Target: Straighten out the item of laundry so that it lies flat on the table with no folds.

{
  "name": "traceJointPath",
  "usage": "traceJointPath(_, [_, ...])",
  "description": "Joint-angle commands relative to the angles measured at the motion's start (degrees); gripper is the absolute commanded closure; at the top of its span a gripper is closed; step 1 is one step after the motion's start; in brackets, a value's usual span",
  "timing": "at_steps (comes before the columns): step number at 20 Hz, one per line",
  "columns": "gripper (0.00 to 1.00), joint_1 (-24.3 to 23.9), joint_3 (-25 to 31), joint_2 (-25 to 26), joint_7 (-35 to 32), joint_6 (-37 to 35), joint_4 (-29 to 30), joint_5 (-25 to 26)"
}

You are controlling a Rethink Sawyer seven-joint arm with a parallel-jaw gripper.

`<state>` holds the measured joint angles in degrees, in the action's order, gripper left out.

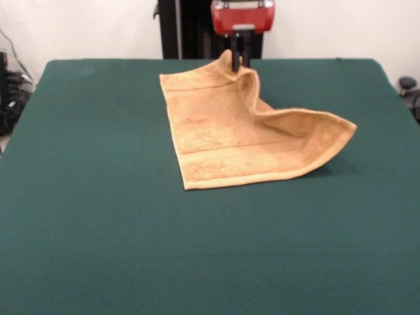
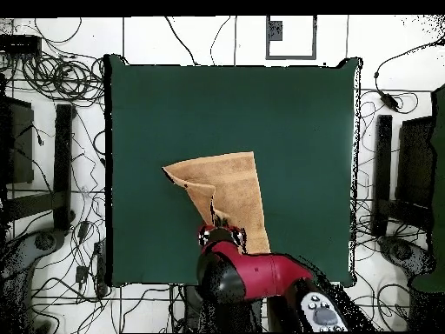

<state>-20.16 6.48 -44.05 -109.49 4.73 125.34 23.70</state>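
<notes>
An orange-tan terry towel (image 1: 230,131) lies on a large dark green table (image 1: 98,216), toward the edge where the robot stands and roughly midway along it. It is not flat. In the front view the bottom hem and one side edge rest on the cloth, a woven band runs just above the hem, and the rest rises: one corner is lifted into a peak under the arm, and from there a soft ridge runs out to a second raised corner that curls up off the table and casts a shadow beneath it.

The gripper (image 1: 236,60), black below a red housing, meets the towel at that peak. Its fingers appear closed on the towel's lifted edge, pinching it, though the cloth hides their tips.

As a judgement, the step in hand is a lift-and-pull of one corner, with the spreading only partly done. The next move would call for drawing the held corner outward and low, away from the part already lying flat, so the ridge pulls out, then letting go close to the table so the cloth does not fall back into a fold.

The overhead view shows the towel's (image 2: 228,196) outline as an uneven wedge with a flap doubled over on one side, and much bare table beyond it, but the red arm (image 2: 252,274) covers the grasp. Only the front view shows the height of the raised parts.
</notes>
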Motion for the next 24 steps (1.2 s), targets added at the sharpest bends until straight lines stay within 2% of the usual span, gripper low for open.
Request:
traceJointPath(1, [1.0, 0.7, 5.0, -9.8, -13.2, -2.3, 11.4, -4.9])
traceJointPath(4, [1.0, 1.9, 4.4, -10.5, -13.6, -1.6, 12.5, -6.1])
traceJointPath(24, [1.0, 7.6, -0.9, 0.8, -12.4, 7.3, 7.4, -8.4])
